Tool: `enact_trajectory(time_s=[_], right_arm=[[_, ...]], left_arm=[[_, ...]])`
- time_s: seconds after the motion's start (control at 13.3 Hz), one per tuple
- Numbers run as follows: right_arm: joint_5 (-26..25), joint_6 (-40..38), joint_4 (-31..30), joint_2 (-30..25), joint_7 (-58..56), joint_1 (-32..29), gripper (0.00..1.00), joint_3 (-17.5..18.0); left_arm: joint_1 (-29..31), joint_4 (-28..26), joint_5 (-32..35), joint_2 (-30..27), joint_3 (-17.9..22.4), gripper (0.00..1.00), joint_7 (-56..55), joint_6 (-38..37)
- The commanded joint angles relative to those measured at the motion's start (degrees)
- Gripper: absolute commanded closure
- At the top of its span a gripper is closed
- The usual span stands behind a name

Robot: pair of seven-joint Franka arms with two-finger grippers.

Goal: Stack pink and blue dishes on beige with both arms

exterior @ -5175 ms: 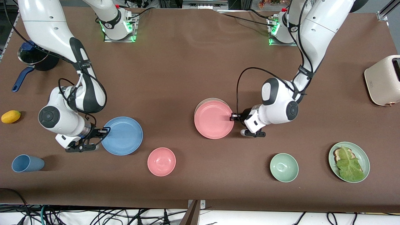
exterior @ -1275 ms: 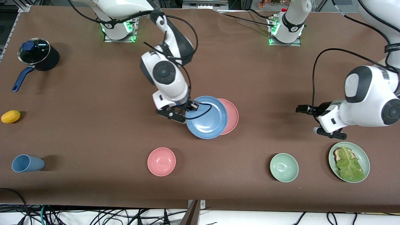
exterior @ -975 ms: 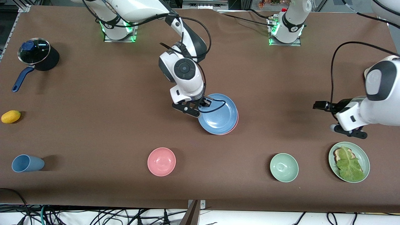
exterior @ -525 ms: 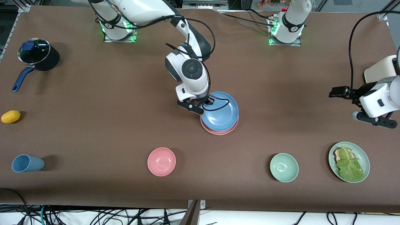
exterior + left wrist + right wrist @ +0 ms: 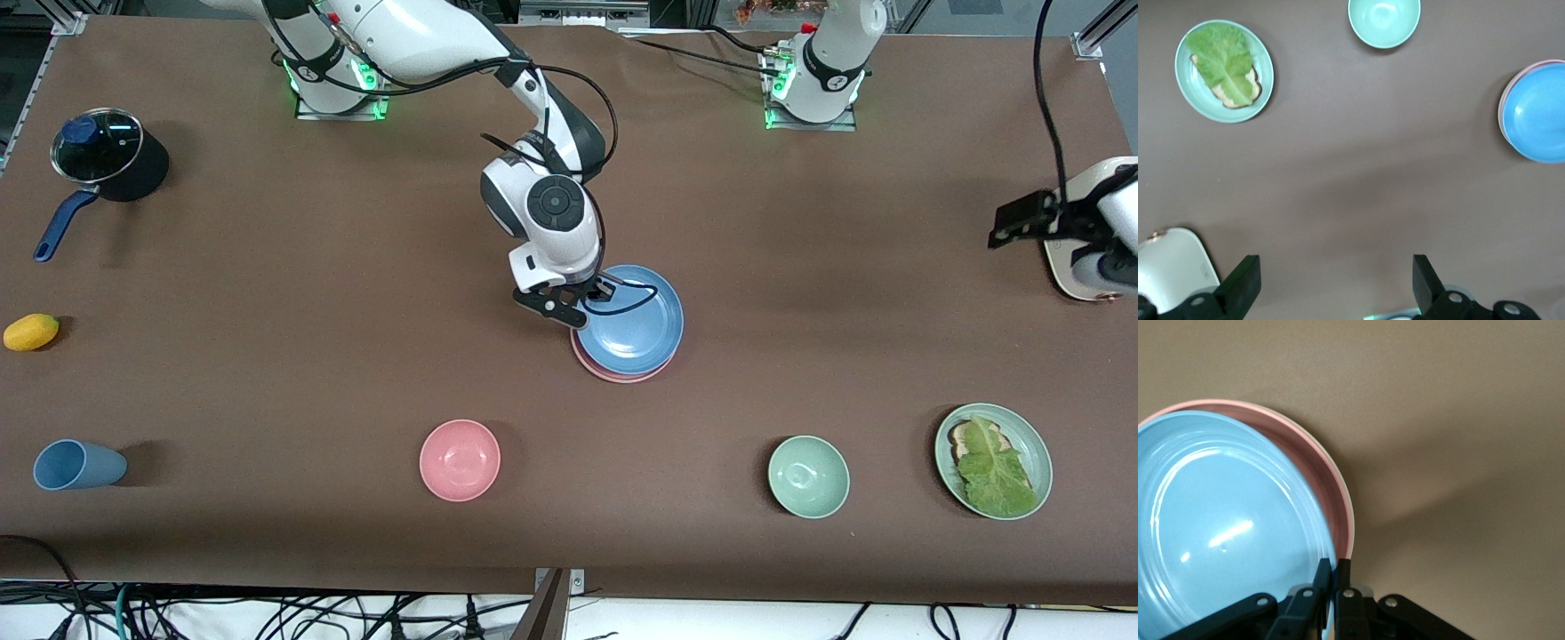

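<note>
Light blue plate (image 5: 633, 322) over pink plate (image 5: 597, 365); brown table (image 5: 267, 356), black right hand (image 5: 594, 293).

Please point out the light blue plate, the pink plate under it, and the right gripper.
Light blue round matte plate (image 5: 633, 322): front view, its inner floor.
Pink round matte plate (image 5: 597, 368): front view, exposed rim edge.
Right gripper (image 5: 1331, 572): right wrist view, between fingertips pinching the blue rim.

A robotics lab set up as a mock kitchen.

Two arm bases (image 5: 338, 67) bolted to a brown-covered table (image 5: 267, 373), loose cables (image 5: 267, 613) along its edge, aluminium framing, with tableware, a saucepan (image 5: 102, 164) and a toaster (image 5: 1080, 231).
</note>
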Motion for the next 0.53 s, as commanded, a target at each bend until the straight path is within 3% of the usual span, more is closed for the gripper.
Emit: enact_trajectory(time_s=[0.0,0.15,0.45], right_arm=[[-0.4,0.0,0.7,-0.2,0.4,0.2,0.22,-0.7],[-0.5,-0.7,1.1,-0.7,-0.5,-0.1,0.03,-2.0],[-0.1,-4.5,1.3,-3.3,-8.1,-1.0,0.01,-6.1]], left_arm=[[-0.5,-2.0,1.3,-1.4,0.5,0.00,0.0,-3.0],[-0.5,-4.2,-0.1,-1.5,2.3,0.00,-0.1,-3.2],[-1.6,-4.2,-4.1,-2.3,3.9,0.00,-6.9,-3.2]])
